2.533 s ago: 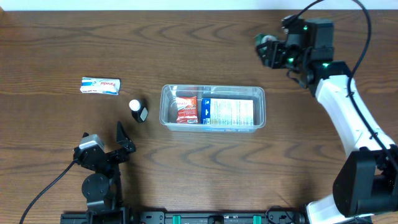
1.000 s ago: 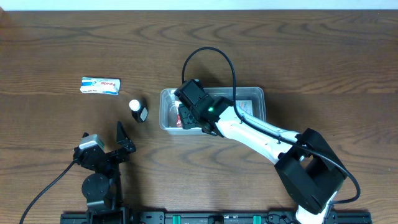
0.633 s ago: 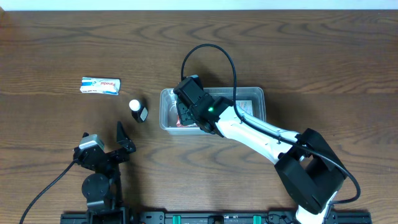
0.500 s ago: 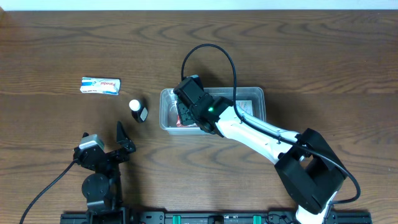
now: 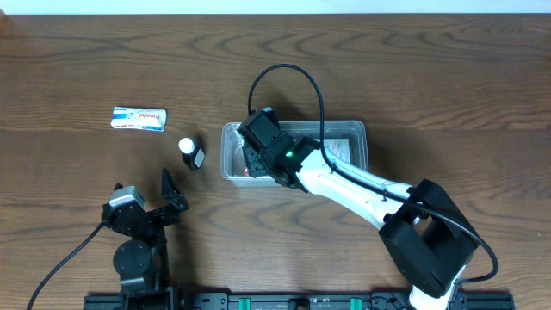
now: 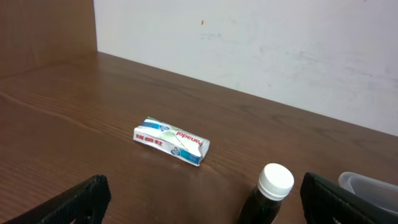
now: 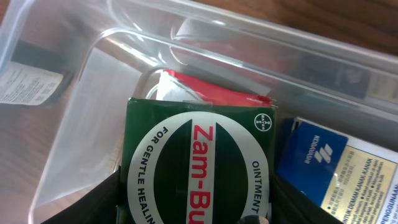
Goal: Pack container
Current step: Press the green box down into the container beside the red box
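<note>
The clear plastic container (image 5: 357,138) lies mid-table; it also fills the right wrist view (image 7: 74,81). My right gripper (image 5: 256,161) hangs over its left end, shut on a green Zam-Buk ointment box (image 7: 199,168) held between both fingers. Under the box lies a red packet (image 7: 205,93), and a blue and white box (image 7: 336,168) lies to its right. My left gripper (image 6: 205,202) is open and empty near the front left, with a dark bottle with a white cap (image 6: 273,186) just ahead of it. The bottle (image 5: 190,152) also shows from overhead.
A white and blue Panadol box (image 5: 138,119) lies at the far left of the table, also in the left wrist view (image 6: 172,141). A white wall stands beyond the table's far edge. The right arm's cable loops above the container.
The right arm has swung from the far right corner to the container's left end with the green box. In the last second it shifted slightly left and down. The left arm has not moved.
</note>
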{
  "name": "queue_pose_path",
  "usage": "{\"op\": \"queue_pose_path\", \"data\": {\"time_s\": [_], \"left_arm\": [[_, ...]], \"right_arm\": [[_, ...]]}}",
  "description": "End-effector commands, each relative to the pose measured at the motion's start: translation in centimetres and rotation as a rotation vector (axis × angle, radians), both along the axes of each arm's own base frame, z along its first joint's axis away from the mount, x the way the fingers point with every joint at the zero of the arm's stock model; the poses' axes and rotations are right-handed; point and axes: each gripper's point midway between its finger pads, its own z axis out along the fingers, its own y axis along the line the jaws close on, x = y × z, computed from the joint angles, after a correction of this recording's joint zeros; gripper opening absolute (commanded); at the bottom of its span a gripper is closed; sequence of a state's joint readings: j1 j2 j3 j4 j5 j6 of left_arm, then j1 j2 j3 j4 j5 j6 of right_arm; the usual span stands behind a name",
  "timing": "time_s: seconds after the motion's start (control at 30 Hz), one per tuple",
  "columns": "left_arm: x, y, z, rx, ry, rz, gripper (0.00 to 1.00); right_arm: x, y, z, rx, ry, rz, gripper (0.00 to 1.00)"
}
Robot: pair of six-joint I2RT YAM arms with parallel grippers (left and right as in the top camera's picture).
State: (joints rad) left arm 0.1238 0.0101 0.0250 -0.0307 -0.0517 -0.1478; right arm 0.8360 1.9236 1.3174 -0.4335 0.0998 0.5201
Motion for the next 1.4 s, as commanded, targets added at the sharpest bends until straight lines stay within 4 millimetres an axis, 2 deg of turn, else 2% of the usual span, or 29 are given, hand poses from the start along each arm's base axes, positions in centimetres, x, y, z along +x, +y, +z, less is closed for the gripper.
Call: {"op": "queue_pose_path", "data": {"time_s": [0.0, 0.47, 0.73, 1.1, 1.2, 1.27, 1.37], "left_arm": [[-0.1, 0.3, -1.8, 0.014, 0.057, 0.013, 0.98], [-0.1, 0.3, -1.8, 0.014, 0.057, 0.014, 0.98], [-0.1, 0.3, -1.8, 0.014, 0.057, 0.014, 0.98], [-0.1, 0.3, -1.8, 0.014, 0.057, 0.013, 0.98], [-0.1, 0.3, -1.8, 0.014, 0.057, 0.014, 0.98], [-0.1, 0.3, -1.8, 0.014, 0.057, 0.013, 0.98], [-0.1, 0.3, -1.8, 0.014, 0.057, 0.014, 0.98]], "right_arm": [[-0.3, 0.5, -0.1, 0.0, 0.003, 0.007, 0.56], [-0.4, 0.5, -0.2, -0.002, 0.005, 0.009, 0.61], [-0.4, 0.5, -0.2, -0.003, 0.006, 0.009, 0.7], [-0.3, 0.8, 0.1, 0.003, -0.009, 0.022, 0.69], [-0.1, 0.9, 1.3, 0.022, -0.032, 0.026, 0.69], [0.2, 0.8, 2.9, 0.034, -0.072, 0.03, 0.68], [0.8, 0.2, 6.8, 0.06, -0.159, 0.016, 0.7]]}}
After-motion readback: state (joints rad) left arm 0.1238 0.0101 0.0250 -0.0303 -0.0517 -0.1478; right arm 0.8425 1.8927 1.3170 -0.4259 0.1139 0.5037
